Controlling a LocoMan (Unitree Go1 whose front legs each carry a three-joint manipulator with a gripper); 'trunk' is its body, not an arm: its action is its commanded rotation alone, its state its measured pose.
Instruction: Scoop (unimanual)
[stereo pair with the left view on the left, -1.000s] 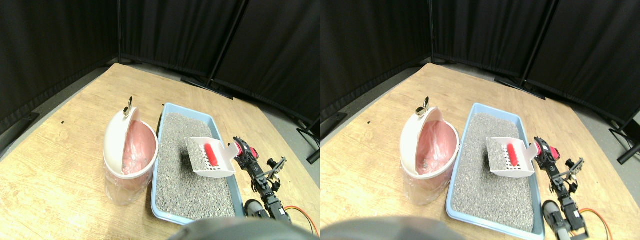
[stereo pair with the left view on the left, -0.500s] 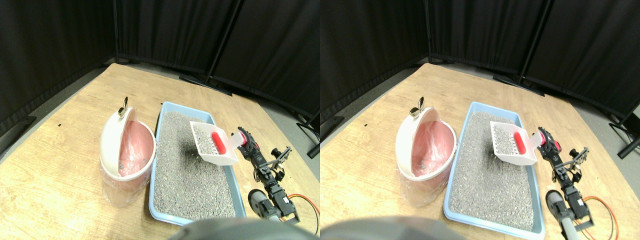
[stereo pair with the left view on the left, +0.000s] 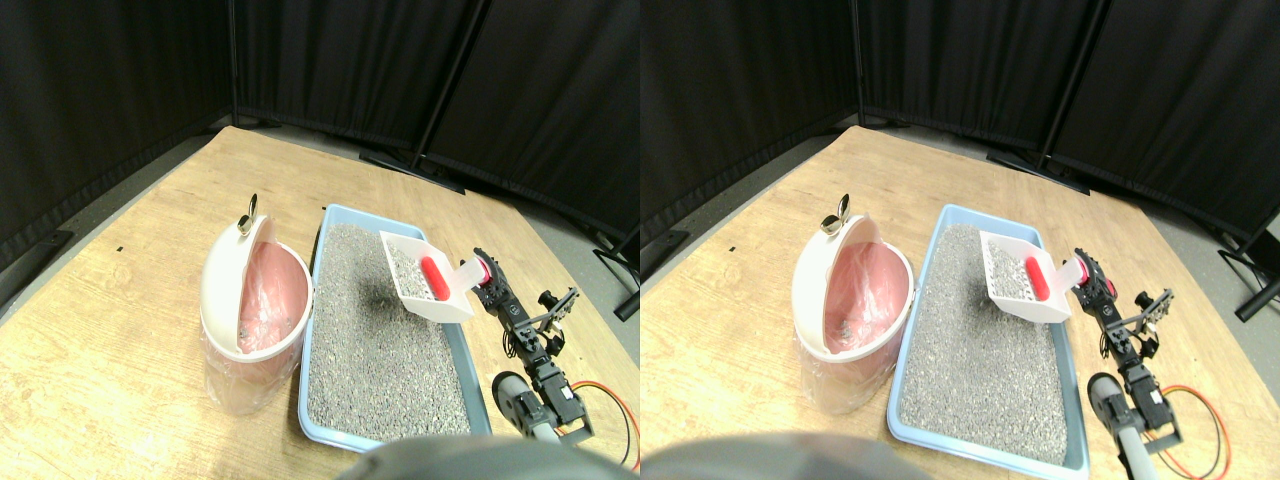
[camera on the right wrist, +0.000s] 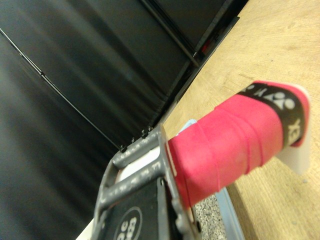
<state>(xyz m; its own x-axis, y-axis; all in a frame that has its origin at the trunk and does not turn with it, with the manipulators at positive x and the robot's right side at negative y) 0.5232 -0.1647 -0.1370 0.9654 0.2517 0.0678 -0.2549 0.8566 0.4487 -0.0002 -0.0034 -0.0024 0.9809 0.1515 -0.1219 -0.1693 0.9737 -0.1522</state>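
Lighting: even, overhead, fairly bright on worktop (stereo pair with the left view on the left: 120, 330); dark curtains (stereo pair with the left view on the left: 110, 80) behind. Soft shadow under scoop (stereo pair with the left view on the left: 425, 285) on litter (stereo pair with the left view on the left: 370, 350). Edges bowed by wide lens. Wrist view: handle (camera on the right wrist: 230, 145) close, soft-focused.

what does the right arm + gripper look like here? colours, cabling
The right arm is a thin chain of black servo blocks and brackets, with a grey rounded part at its base. Orange and red cables loop out beside the base. The gripper is dark; in the wrist view its jaw is a dark grey open frame with ribs.
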